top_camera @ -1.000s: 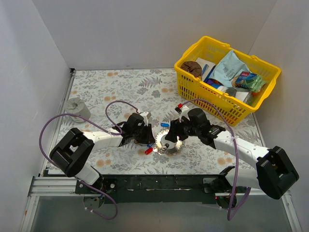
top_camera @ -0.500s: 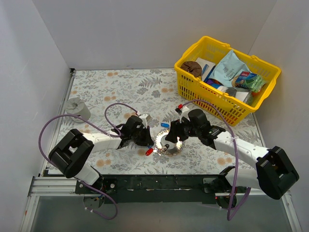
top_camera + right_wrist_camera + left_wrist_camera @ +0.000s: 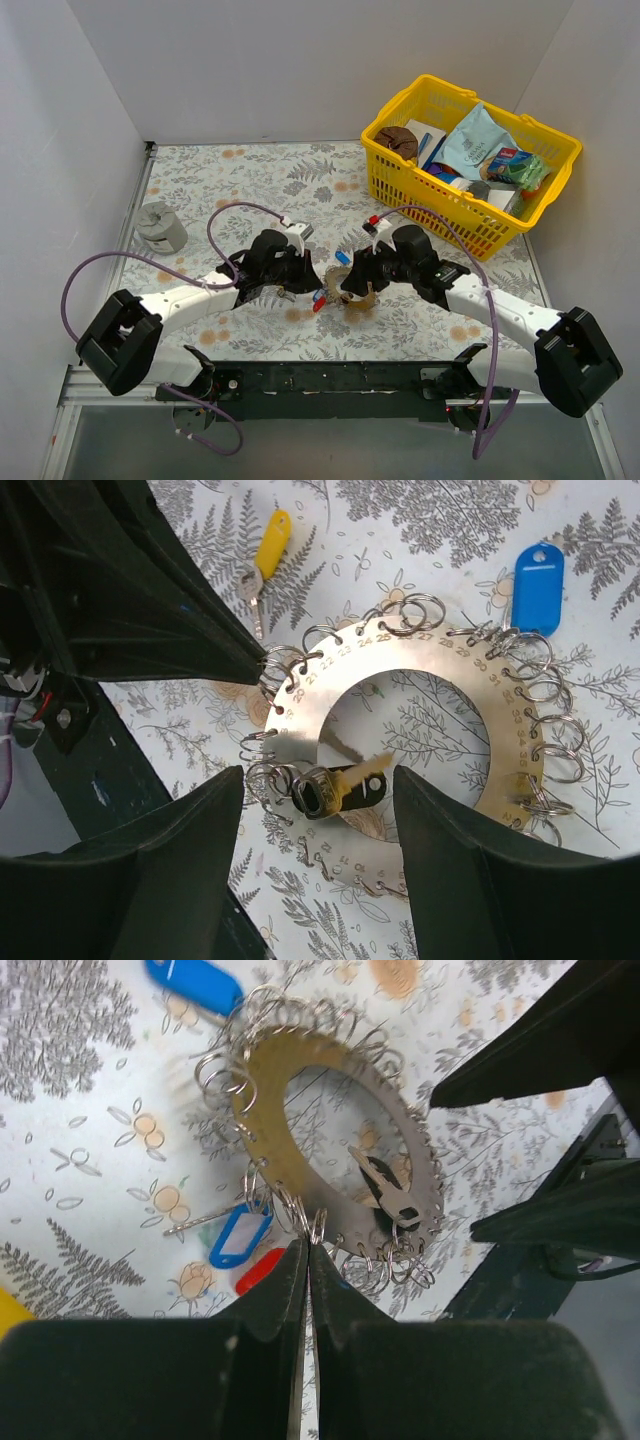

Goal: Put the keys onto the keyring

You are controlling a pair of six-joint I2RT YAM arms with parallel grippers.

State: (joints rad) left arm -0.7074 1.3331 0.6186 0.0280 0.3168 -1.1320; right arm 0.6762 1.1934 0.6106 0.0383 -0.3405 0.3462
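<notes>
The keyring point(image 3: 480, 670) is a flat metal ring plate with many small wire loops along its rim; it is lifted off the table point(image 3: 360, 298) at one edge, between both grippers. My left gripper point(image 3: 308, 1246) is shut, its tips pinching one small loop at the plate's edge point(image 3: 270, 1110). My right gripper point(image 3: 318, 780) hangs open over the plate, its fingers point(image 3: 150, 870) either side of a brass, dark-headed key point(image 3: 335, 788). A yellow key point(image 3: 268, 542) and a blue tag point(image 3: 537, 585) lie on the table beside the plate. A blue-framed key point(image 3: 238, 1238) and a red one point(image 3: 262, 1270) lie by the left fingertips.
A yellow basket point(image 3: 430, 80) full of packets stands at the back right. A grey cylinder point(image 3: 161, 225) sits at the far left. Purple cables loop over both arms. White walls close in the flowered table on three sides.
My left gripper has shut and lifted the ring plate's edge. The plate now looks darker and tilted in the top view. The right gripper has held still.
</notes>
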